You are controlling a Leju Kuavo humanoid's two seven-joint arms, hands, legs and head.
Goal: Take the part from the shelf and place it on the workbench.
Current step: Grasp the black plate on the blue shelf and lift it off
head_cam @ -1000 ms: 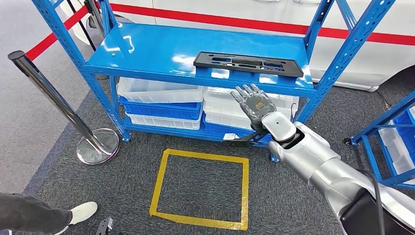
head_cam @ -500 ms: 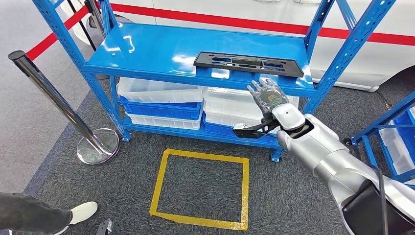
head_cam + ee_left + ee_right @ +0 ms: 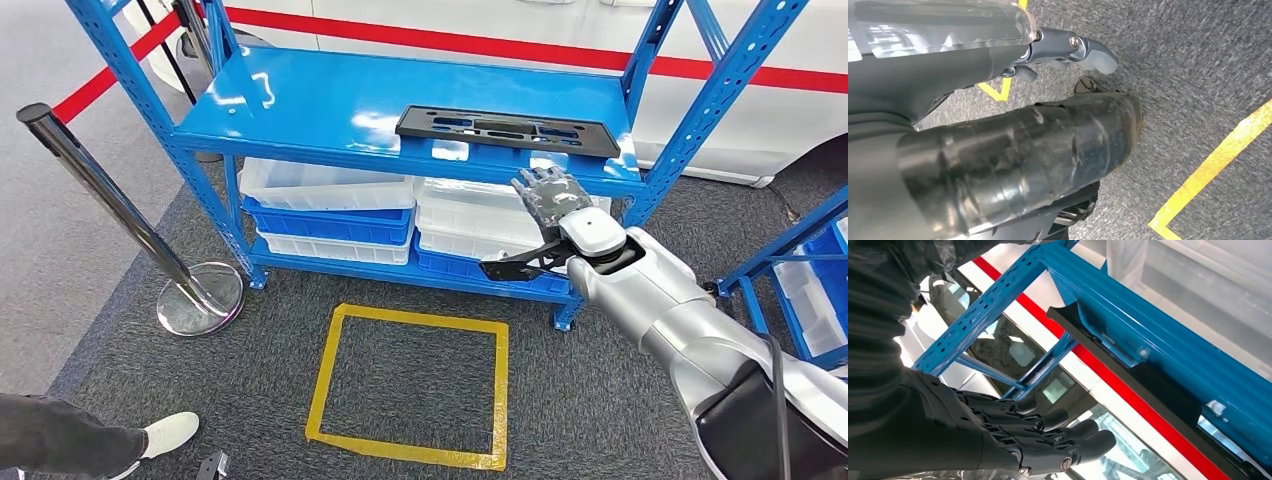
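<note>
A flat black part [image 3: 507, 130] lies on the top board of a blue shelf [image 3: 330, 100], near the board's front edge and toward its right end. The robot's right hand [image 3: 548, 193] is raised just in front of that edge, below the part, its fingers [image 3: 1048, 432] extended and slightly apart, holding nothing and not touching the part. The left hand [image 3: 1068, 47] hangs over grey carpet; its fingers are open.
</note>
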